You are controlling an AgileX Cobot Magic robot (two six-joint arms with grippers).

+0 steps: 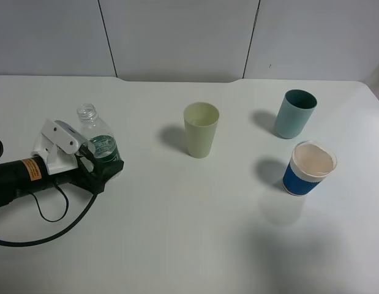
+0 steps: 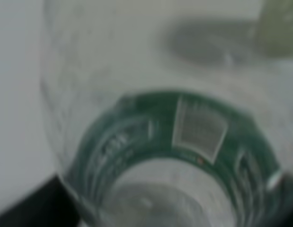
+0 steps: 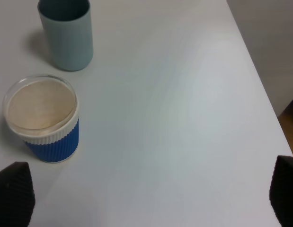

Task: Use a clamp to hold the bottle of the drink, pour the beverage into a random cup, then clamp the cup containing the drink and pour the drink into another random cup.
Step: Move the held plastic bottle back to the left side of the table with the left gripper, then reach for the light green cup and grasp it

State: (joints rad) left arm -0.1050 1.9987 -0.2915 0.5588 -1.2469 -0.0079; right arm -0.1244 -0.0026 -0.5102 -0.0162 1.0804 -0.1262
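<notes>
At mid-left, the left gripper [image 1: 102,164] flanks the bottle [image 1: 95,130], clamped around it; slack jaws could topple it.

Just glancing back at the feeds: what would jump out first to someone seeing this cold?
The capless bottle stands at the left of the table, the left gripper around its green label. Three cups follow: a yellow-green cup mid-table, a teal cup and a blue-banded cup to the right. The right gripper is open and empty.
</notes>
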